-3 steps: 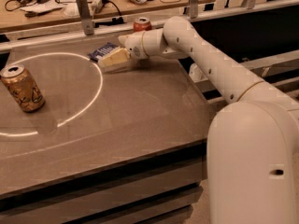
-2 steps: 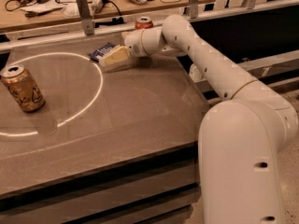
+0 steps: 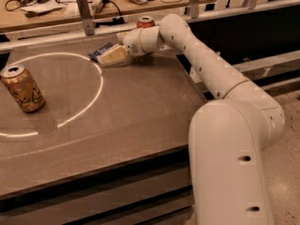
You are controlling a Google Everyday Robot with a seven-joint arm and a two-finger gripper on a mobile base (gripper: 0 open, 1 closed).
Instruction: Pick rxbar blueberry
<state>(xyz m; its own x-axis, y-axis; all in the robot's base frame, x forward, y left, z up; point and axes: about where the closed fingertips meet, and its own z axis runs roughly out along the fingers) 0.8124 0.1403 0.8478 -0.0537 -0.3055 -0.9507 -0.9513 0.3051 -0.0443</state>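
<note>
Over the last second the gripper (image 3: 112,56) had barely shifted, staying low against the rxbar blueberry (image 3: 99,53), which lay flat at the far right edge of the white ring (image 3: 101,81); I could not tell its grip, and the lift seemed still pending.

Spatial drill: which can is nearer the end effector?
The red can, behind the end effector at the far edge; the gold can stands far left.

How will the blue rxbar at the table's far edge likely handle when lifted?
The rxbar blueberry lies flat and thin on the table, so it probably won't roll or tip. Small next to the gripper reaching it, it is likely light. On that smooth table it may slide when nudged.
</note>
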